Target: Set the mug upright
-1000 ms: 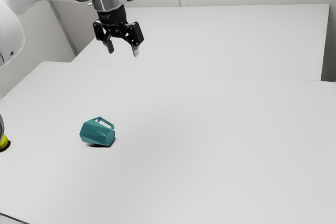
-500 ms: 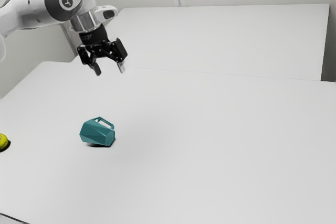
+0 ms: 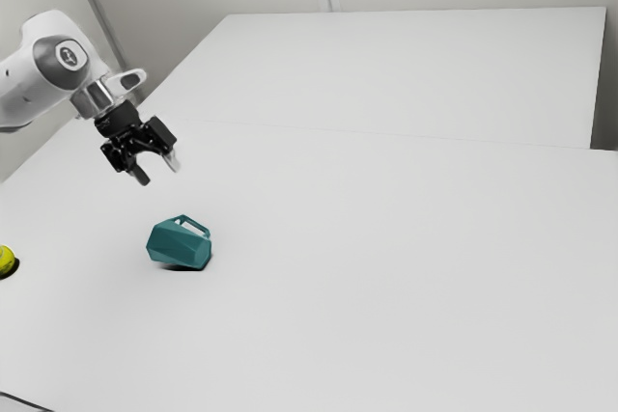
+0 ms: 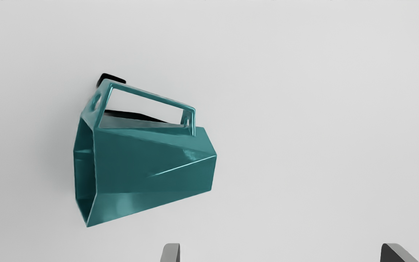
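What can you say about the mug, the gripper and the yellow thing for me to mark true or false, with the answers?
1. The mug lies on its side. True.
2. The gripper is shut on the mug. False: it is open and apart from the mug.
3. The yellow object is at the exterior view's left edge. True.
4. The mug's mouth faces the exterior view's right. False: it faces that view's left.
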